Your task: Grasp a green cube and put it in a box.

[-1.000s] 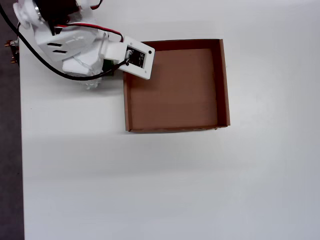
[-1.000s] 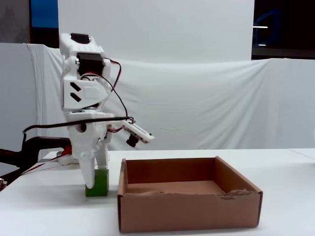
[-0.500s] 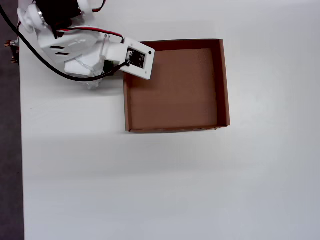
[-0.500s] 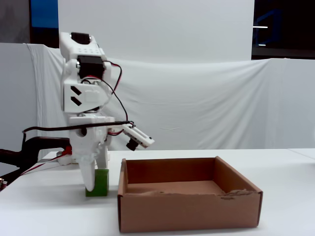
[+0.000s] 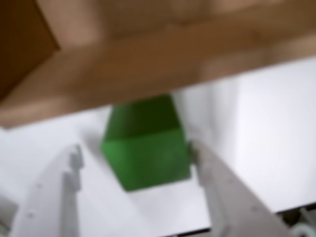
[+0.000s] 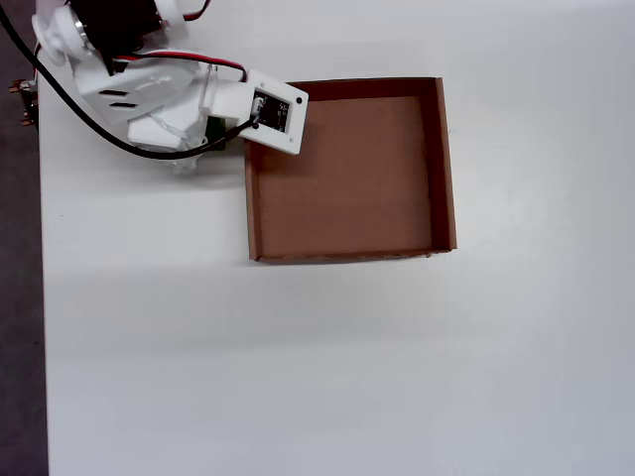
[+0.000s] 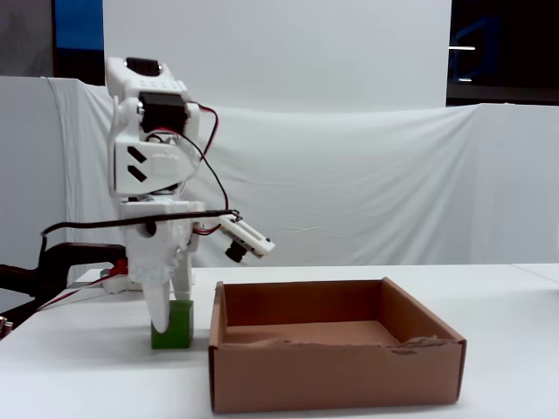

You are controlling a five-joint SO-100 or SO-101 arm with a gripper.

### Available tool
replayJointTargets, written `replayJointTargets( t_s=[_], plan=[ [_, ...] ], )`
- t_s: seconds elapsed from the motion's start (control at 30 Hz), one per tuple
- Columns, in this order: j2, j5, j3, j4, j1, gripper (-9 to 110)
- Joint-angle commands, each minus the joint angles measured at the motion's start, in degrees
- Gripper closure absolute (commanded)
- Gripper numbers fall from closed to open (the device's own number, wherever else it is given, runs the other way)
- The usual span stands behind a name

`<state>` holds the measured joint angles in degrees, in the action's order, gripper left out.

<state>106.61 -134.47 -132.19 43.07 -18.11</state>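
The green cube [image 5: 148,153] rests on the white table just outside the box's wall, between my fingers in the wrist view. My gripper [image 5: 134,148] is open around it. The right finger [image 5: 217,187] is at the cube's edge, and the left finger [image 5: 64,182] stands clear of it. In the fixed view the gripper [image 7: 172,314] points straight down over the cube [image 7: 177,332], left of the box [image 7: 332,375]. In the overhead view the arm hides all but a green sliver of the cube [image 6: 213,127]. The brown cardboard box [image 6: 251,208] is empty, and its wall [image 5: 148,64] fills the top of the wrist view.
The arm's base and black and red cables [image 6: 69,89] sit at the table's upper left in the overhead view. The table's left edge [image 6: 42,297] runs down that view. A white cloth backdrop [image 7: 393,183] hangs behind the table.
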Motion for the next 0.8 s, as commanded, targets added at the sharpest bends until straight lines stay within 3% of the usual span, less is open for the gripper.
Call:
replayJointTargets(
  t_s=[0.0,0.77],
  plan=[
    [4.0,-1.3,2.9,-0.1,-0.4,73],
    [5.9,-1.3,0.9,-0.6,-0.4,79]
  ],
)
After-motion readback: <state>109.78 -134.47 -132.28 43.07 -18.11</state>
